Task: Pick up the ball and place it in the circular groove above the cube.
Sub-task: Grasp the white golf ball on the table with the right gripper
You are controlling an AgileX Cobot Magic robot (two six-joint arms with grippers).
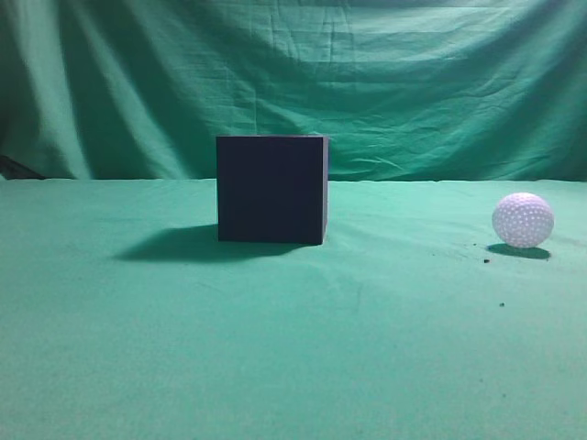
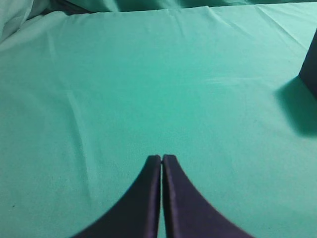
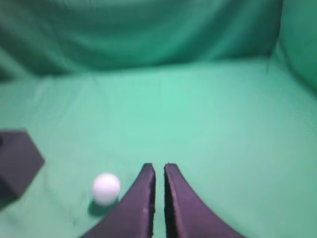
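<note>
The dark navy cube (image 1: 271, 190) stands on the green cloth a little left of the middle in the exterior view. The white dimpled ball (image 1: 523, 220) rests on the cloth far to its right. No gripper shows in the exterior view. In the right wrist view the ball (image 3: 106, 188) lies just left of my right gripper (image 3: 159, 167), whose fingers are nearly together with nothing between them; the cube (image 3: 17, 161) is at the far left. My left gripper (image 2: 161, 158) is shut and empty above bare cloth, and the cube's edge (image 2: 310, 67) is at the right border.
A green cloth (image 1: 293, 348) covers the table, and a green curtain (image 1: 293, 82) hangs behind it. A few dark specks (image 1: 486, 260) lie on the cloth near the ball.
</note>
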